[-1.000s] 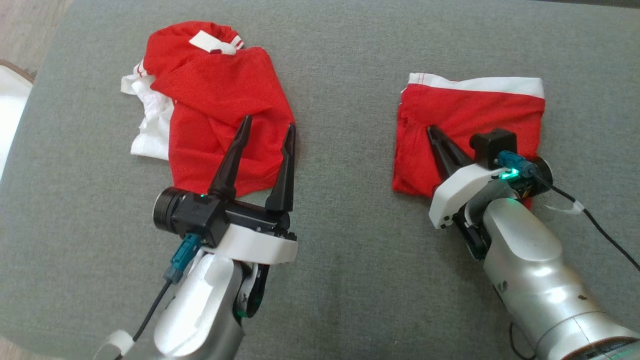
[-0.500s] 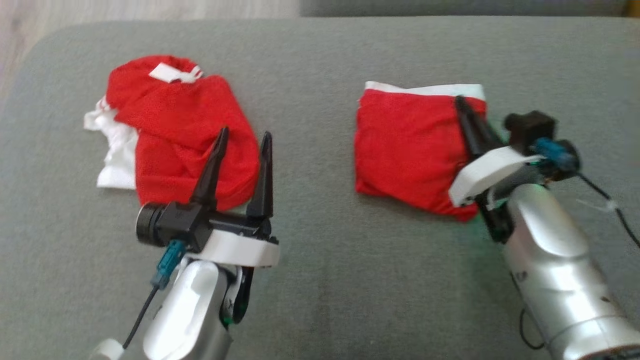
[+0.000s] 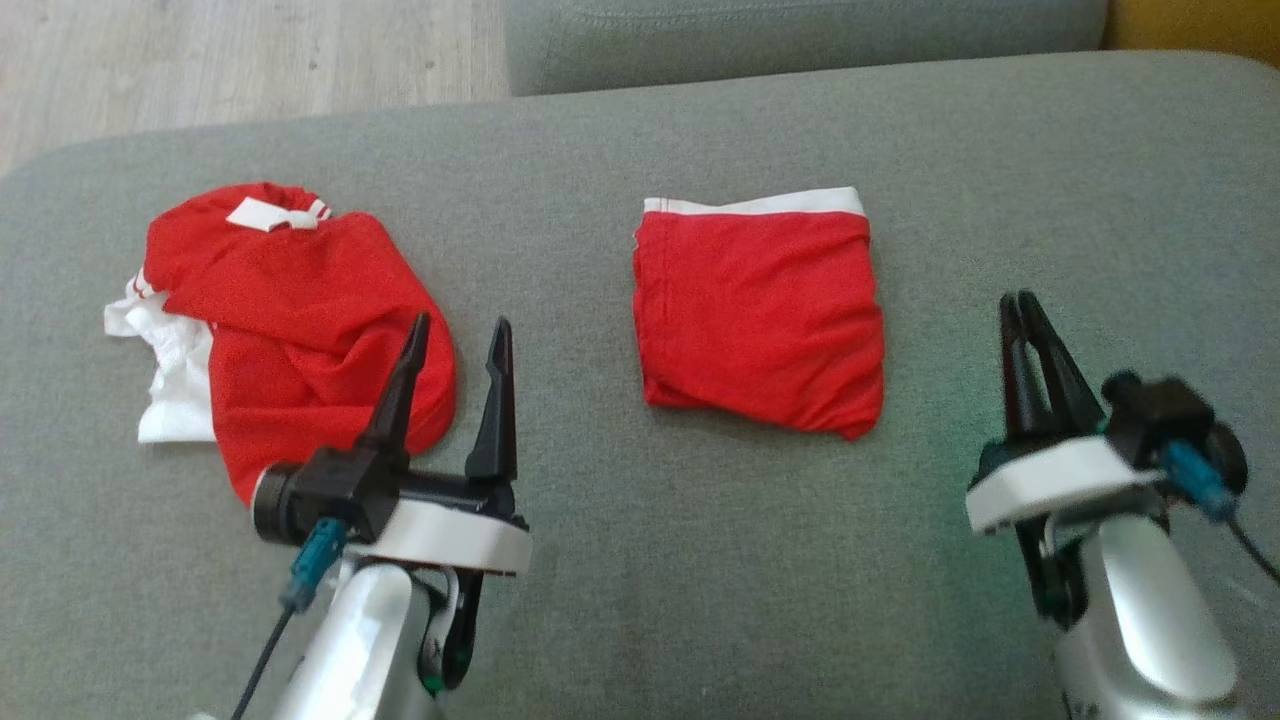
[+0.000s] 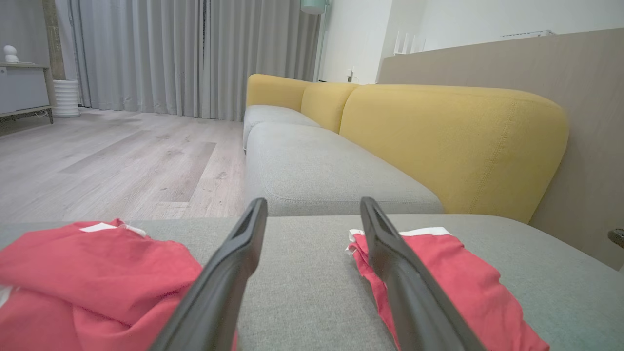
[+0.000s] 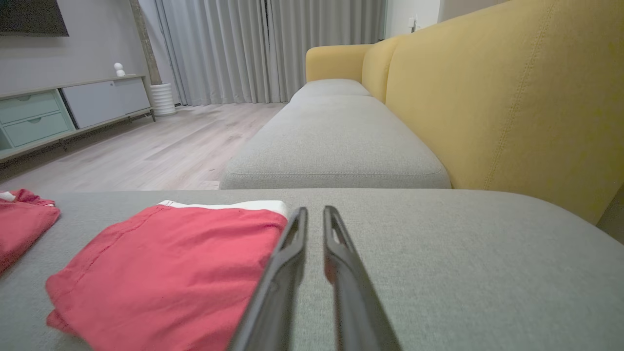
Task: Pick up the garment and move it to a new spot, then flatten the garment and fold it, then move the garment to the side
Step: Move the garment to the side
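Note:
A folded red garment (image 3: 760, 310) with a white waistband along its far edge lies flat on the grey sofa seat (image 3: 700, 560). It also appears in the left wrist view (image 4: 453, 287) and the right wrist view (image 5: 165, 273). My right gripper (image 3: 1018, 298) hovers to its right, clear of the cloth, its fingers a thin slit apart (image 5: 314, 209) with nothing between them. A crumpled red and white garment (image 3: 300, 320) lies at the left. My left gripper (image 3: 460, 322) stands open at that garment's near right edge, empty (image 4: 313, 202).
A second grey seat cushion (image 3: 800, 40) adjoins the far side. The yellow backrest (image 5: 512, 97) runs along the right. Wooden floor (image 3: 250, 60) lies beyond the seat's far left edge. Bare grey seat stretches between the two garments and along the near side.
The head camera has shifted. My right gripper has come off the folded garment and drawn back to its right. The left gripper stays open beside the crumpled garment.

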